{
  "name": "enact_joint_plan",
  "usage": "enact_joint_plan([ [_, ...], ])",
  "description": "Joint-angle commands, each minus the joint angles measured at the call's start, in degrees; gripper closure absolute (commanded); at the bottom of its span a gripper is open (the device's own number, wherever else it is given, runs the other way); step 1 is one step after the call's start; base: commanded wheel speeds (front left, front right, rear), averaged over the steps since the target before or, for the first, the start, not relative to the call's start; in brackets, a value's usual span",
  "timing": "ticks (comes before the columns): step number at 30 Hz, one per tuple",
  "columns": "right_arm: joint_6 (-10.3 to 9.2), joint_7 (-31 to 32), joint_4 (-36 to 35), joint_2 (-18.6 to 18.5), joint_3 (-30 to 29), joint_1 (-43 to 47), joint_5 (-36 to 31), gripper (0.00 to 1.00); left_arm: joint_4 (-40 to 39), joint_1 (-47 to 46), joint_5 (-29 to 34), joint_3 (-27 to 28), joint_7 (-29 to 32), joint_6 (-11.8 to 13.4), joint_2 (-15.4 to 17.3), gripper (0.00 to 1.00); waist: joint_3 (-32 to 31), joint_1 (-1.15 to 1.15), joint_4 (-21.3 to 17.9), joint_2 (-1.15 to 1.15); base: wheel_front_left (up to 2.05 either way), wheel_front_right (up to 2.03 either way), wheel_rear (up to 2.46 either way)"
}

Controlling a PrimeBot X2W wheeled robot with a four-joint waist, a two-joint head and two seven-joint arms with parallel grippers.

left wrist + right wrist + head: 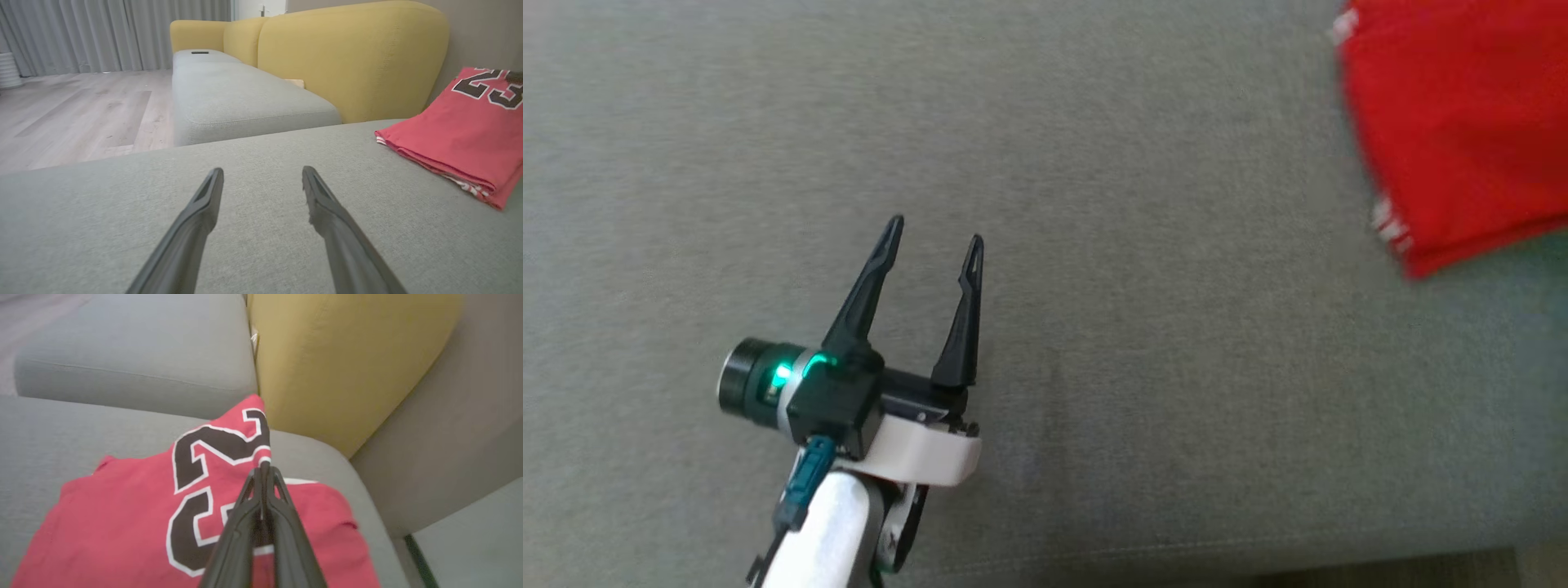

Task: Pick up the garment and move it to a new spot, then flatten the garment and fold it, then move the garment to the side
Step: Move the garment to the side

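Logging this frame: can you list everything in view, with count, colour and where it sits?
near cushion: one, grey, foreground
far cushion: one, grey, beyond it
backrest: one, yellow, behind the cushions
garment: one, red with dark 23, folded, on the near cushion's right side
small object: one, dark, on the far cushion, unidentifiable
floor: pale wood, beside the sofa
curtains: grey, beyond the floor
left gripper: one, dark fingers, open above bare cushion
right gripper: one, dark fingers, shut on the garment
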Motion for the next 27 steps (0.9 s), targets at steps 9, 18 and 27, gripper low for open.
enact_joint_plan([
  [9, 0.37, 9.62, -12.31, -6.69, -13.28, 3.75, -6.68, 1.00, -2.14, -4.48, 0.79, 0.25, -0.35, -0.61, -0.19, 0.00, 5.93, -0.01, -3.57, 0.00, 0.00, 0.00, 0.00],
  [18, 0.37, 4.97, -17.63, 1.78, -17.63, 5.22, -17.21, 0.00, -0.83, -5.20, -0.14, -0.06, -0.35, -0.11, -0.22, 0.00, 3.33, -0.01, -0.99, 0.00, 0.00, 0.00, 0.00],
  [27, 0.37, -3.44, -17.58, 16.51, -9.32, 10.70, -18.86, 0.00, 0.83, -0.76, -1.51, 3.32, -0.35, 2.66, -0.24, 0.00, -7.06, -0.01, 2.13, 0.00, 0.00, 0.00, 0.00],
])
